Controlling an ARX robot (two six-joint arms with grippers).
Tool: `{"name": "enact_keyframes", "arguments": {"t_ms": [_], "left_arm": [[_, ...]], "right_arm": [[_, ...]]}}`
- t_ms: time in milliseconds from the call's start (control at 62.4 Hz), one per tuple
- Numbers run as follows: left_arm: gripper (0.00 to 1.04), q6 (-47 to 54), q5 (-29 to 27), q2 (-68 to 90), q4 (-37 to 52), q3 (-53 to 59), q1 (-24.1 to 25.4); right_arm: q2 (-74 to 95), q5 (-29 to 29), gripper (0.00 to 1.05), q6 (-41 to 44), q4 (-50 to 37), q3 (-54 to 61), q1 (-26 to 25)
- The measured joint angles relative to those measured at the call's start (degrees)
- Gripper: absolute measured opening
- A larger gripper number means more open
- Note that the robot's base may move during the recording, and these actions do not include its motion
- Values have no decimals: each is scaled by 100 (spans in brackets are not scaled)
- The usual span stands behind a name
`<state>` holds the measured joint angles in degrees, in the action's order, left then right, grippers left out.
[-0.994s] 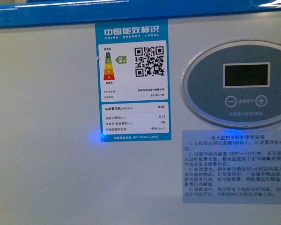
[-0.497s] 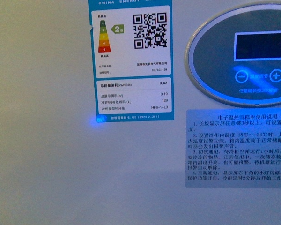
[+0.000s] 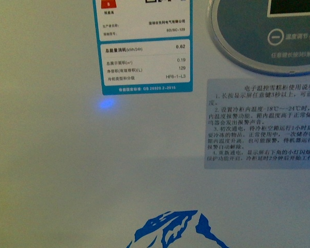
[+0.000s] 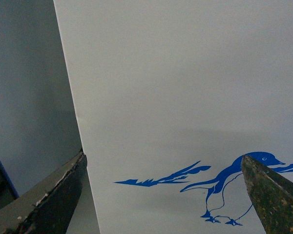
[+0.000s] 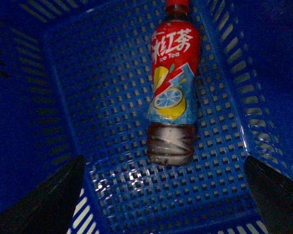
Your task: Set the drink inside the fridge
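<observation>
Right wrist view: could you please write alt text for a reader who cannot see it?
A tea bottle with a red cap and red label lies in a blue perforated plastic basket. The right gripper is open, its dark fingers on either side of the bottle, not touching it.

Front, left wrist close on fridge [image 3: 51, 170]

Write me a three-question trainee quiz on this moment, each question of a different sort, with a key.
1. True or false: the drink lies in the blue basket.
2. Which wrist view shows the penguin on the fridge? A left; B right.
3. Fill in: the right end effector is ____ (open or shut).
Key: 1 true; 2 A; 3 open.
</observation>
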<state>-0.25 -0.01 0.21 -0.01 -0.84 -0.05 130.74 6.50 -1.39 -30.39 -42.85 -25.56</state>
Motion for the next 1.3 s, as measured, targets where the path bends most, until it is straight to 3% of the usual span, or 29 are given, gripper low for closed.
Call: {"name": "enact_keyframes", "arguments": {"t_ms": [224,497,962,1250,1298], "left_arm": [[97,0,0,0,0,0,0],[97,-2,0,0,0,0,0],[97,0,0,0,0,0,0],[97,-2,0,0,0,0,0],[97,0,0,0,0,0,0]], "right_arm": [[1497,-804,97,-546,96,-1274,304],[2883,-1147,97,-1106,413,-2660,378],[4223,-1272,97,-1370,992,-4332,328],[4452,-1300,97,-1543,1141,-4889,334],[4452,-1333,94,-1591,1139,-4887,345]]}}
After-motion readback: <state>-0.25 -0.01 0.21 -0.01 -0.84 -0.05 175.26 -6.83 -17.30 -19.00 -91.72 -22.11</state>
